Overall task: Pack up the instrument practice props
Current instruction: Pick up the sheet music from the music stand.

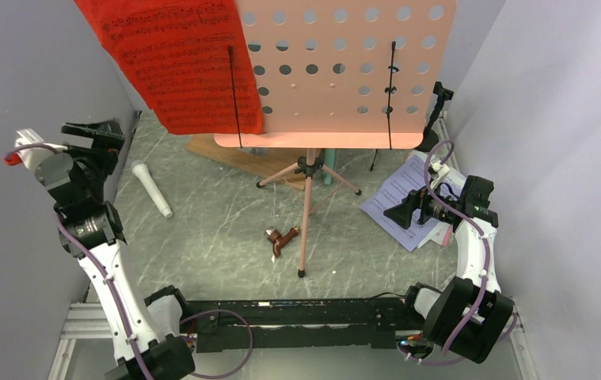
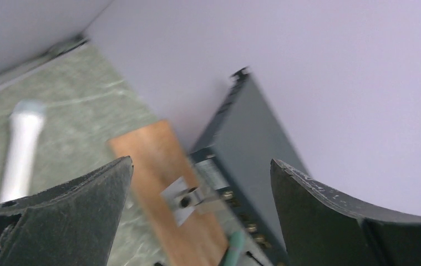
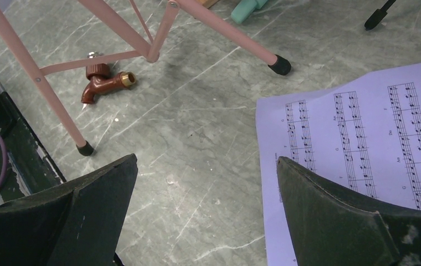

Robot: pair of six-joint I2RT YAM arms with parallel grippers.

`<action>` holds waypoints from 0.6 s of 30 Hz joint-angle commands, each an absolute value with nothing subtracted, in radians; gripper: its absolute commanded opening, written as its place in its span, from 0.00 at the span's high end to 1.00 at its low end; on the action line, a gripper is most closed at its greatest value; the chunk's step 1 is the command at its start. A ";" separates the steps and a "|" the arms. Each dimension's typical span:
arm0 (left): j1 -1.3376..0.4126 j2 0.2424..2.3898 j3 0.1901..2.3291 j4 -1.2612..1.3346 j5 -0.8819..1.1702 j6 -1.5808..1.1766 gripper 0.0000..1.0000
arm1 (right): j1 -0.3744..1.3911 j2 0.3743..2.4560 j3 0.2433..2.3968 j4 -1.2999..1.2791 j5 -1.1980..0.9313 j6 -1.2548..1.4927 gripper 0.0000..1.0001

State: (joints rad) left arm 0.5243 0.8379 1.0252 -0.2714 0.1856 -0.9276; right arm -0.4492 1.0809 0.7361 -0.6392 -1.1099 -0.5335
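Note:
The pink perforated music desk (image 1: 344,71) stands on its pink tripod legs (image 1: 306,206) at the back middle, with a red sheet-music page (image 1: 174,59) on its left side. A white microphone (image 1: 152,188) lies on the table at the left; it also shows in the left wrist view (image 2: 22,149). Lavender sheet-music pages (image 1: 404,198) lie at the right. A black mic mount (image 1: 439,103) stands at the back right. A mint microphone (image 3: 247,10) lies behind the tripod. My left gripper (image 1: 97,137) is open, raised, empty. My right gripper (image 1: 396,214) is open over the pages' left edge (image 3: 358,138).
A small brown piece (image 1: 283,237) lies beside the front tripod leg. A wooden board (image 2: 166,188) and a dark grey flat box (image 2: 247,144) lie against the back wall under the desk. Walls close in both sides.

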 commanded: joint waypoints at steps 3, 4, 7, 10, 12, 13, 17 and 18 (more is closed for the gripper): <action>0.531 0.813 1.154 -0.092 0.341 -1.023 0.01 | -0.448 1.092 0.779 -0.646 -1.149 -0.573 0.01; 0.531 0.813 1.157 -0.041 0.362 -1.048 0.01 | -0.448 1.095 0.780 -0.650 -1.148 -0.577 0.01; 0.531 0.812 1.111 0.224 0.441 -1.159 0.01 | -0.446 1.097 0.784 -0.659 -1.147 -0.585 0.01; 0.533 0.816 0.986 0.583 0.463 -1.317 0.01 | -0.445 1.098 0.785 -0.662 -1.145 -0.589 0.01; 0.538 0.836 0.913 0.778 0.477 -1.390 0.01 | -0.443 1.100 0.787 -0.671 -1.147 -0.595 0.01; 0.542 0.845 0.903 0.810 0.489 -1.403 0.02 | -0.444 1.103 0.789 -0.675 -1.148 -0.599 0.01; 0.543 0.901 0.924 0.971 0.601 -1.453 0.01 | -0.442 1.106 0.791 -0.678 -1.150 -0.603 0.01; 0.543 0.925 0.941 1.012 0.640 -1.475 0.02 | -0.442 1.107 0.790 -0.678 -1.150 -0.603 0.01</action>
State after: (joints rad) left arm 0.5365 0.8799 0.8978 0.6765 0.4877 -1.3521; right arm -0.4458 1.1027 0.7490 -0.6704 -1.1103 -0.5701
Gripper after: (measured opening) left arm 0.989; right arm 0.992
